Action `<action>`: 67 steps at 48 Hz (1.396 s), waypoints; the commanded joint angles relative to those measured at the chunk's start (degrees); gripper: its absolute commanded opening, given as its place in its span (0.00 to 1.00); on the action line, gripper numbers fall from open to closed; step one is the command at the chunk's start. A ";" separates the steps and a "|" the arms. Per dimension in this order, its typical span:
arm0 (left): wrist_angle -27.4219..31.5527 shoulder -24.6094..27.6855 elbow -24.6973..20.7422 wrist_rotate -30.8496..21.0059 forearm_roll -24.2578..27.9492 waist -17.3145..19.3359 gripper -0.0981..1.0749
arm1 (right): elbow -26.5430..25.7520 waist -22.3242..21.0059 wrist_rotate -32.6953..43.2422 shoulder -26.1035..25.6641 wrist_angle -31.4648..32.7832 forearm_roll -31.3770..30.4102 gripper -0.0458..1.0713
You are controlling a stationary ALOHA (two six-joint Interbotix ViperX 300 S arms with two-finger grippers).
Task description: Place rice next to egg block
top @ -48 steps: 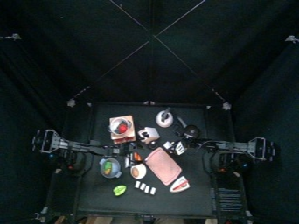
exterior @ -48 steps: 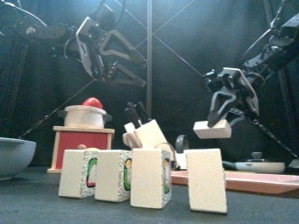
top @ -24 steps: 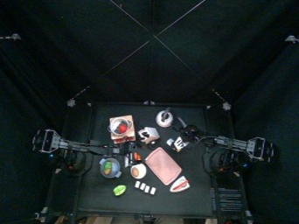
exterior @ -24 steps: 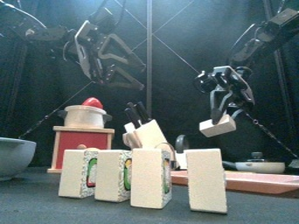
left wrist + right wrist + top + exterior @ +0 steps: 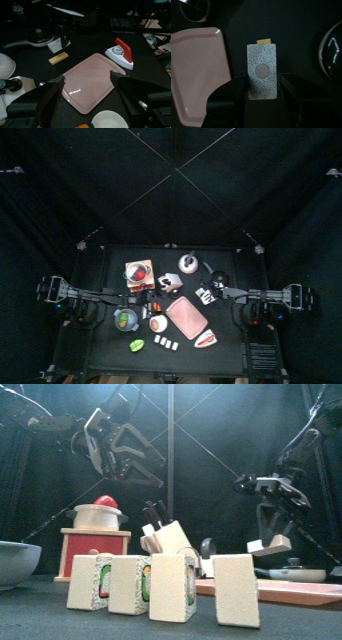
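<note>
The rice [image 5: 261, 70] is a white speckled block with a grey oval patch, and my right gripper [image 5: 263, 92] is shut on it, one jaw against each long side. In the front view the rice [image 5: 271, 546] hangs low at the right under that gripper [image 5: 274, 534], a little above the table. A small yellowish block, the egg block [image 5: 265, 41], peeks out past the rice's far end; it lies between the pink board and the pan [image 5: 59, 58]. My left gripper [image 5: 87, 85] is open and empty, raised at the upper left [image 5: 114, 449].
The pink board [image 5: 93, 80] lies beside the rice, with a red-and-white piece [image 5: 121, 52] at its far side. A lidded pan [image 5: 297, 570] sits at the right. Several tall blocks [image 5: 147, 584] line the front edge. A pot on a wooden stand [image 5: 96, 514] and a bowl [image 5: 16, 562] are at the left.
My right gripper has stayed low over the table with the rice, shifting a little to the right in the front view. The left arm has stayed put.
</note>
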 commanded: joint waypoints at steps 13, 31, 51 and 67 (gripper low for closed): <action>-0.44 -0.88 -0.53 0.00 -0.09 0.44 0.96 | 3.25 -0.18 9.23 -0.79 -3.25 -13.89 0.54; -0.44 -0.79 -0.53 0.09 -0.09 0.53 0.96 | 4.57 -2.72 9.23 2.20 -5.27 -15.64 0.55; -0.44 -0.88 -0.44 0.00 -0.09 0.53 0.96 | 4.48 -4.39 9.23 4.57 -6.33 -16.44 0.72; -0.44 -0.88 -0.44 0.00 -0.09 0.44 0.96 | 4.39 -4.48 9.23 4.83 -6.06 -16.17 0.81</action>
